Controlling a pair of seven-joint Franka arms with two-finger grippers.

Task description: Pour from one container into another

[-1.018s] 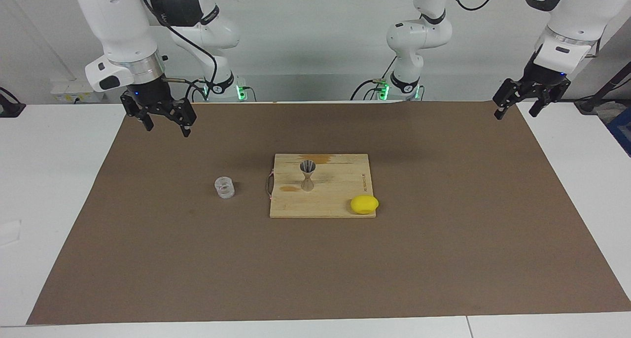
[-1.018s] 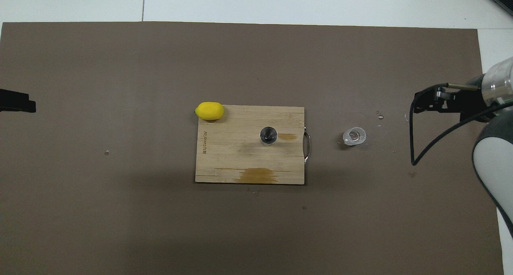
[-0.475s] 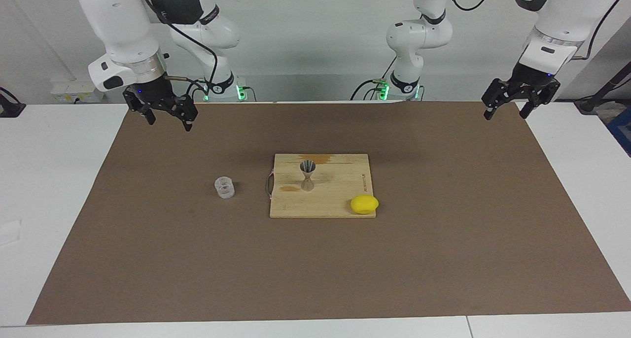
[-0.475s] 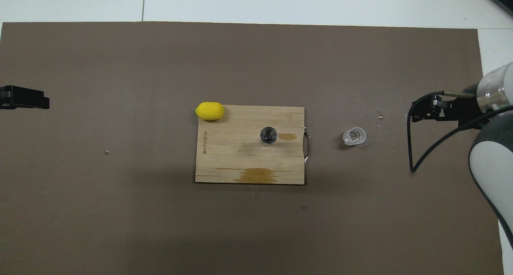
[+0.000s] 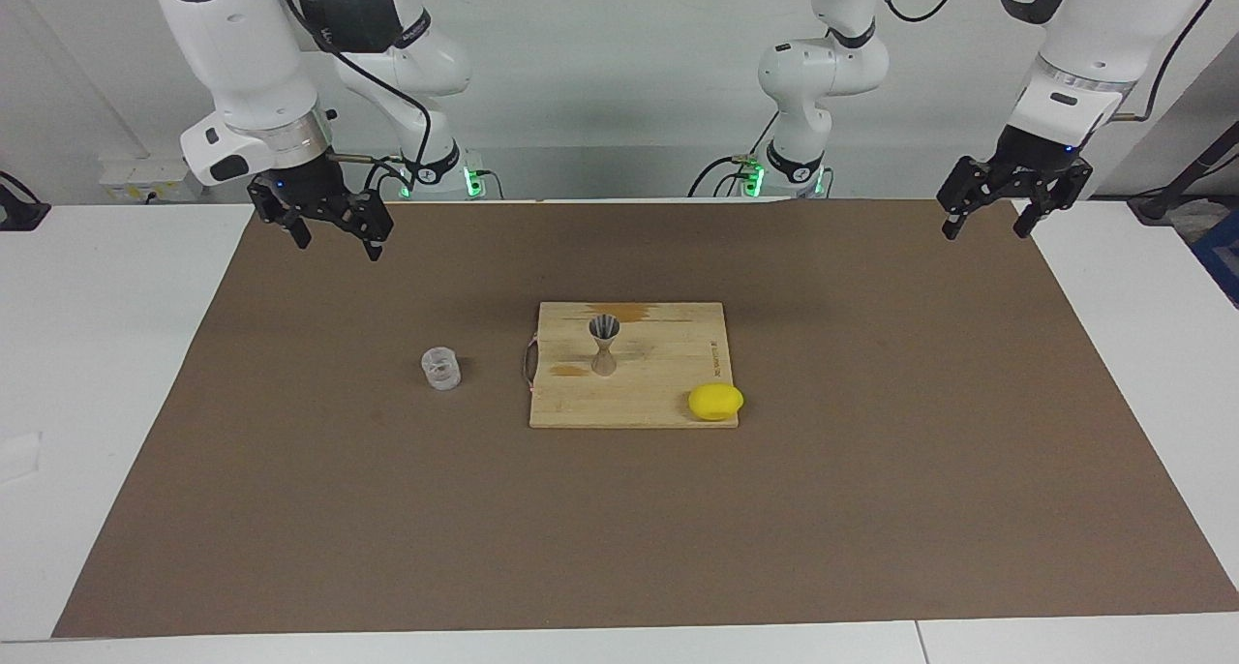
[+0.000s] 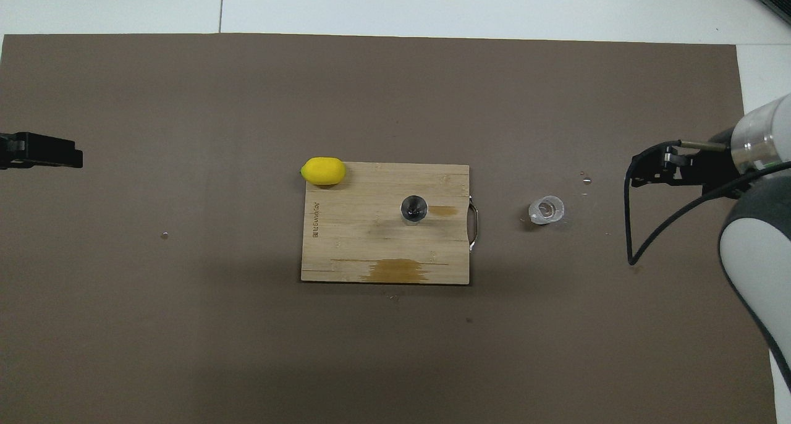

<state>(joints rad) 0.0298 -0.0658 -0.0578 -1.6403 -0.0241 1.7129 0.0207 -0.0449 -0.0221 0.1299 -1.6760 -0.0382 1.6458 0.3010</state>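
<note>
Jigger (image 5: 604,346) upright on cutting board (image 5: 668,393), glass cup (image 5: 440,368) upright beside it

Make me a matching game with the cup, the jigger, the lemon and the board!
Things:
1. cup
2. jigger
3. lemon
4. board

Places or states:
A. upright on the board
B. yellow, at the board's corner
C. flat on the brown mat, with a handle
D. alone on the mat, toward the right arm's end

Pairs: 1-D, 2-A, 3-B, 4-C
</note>
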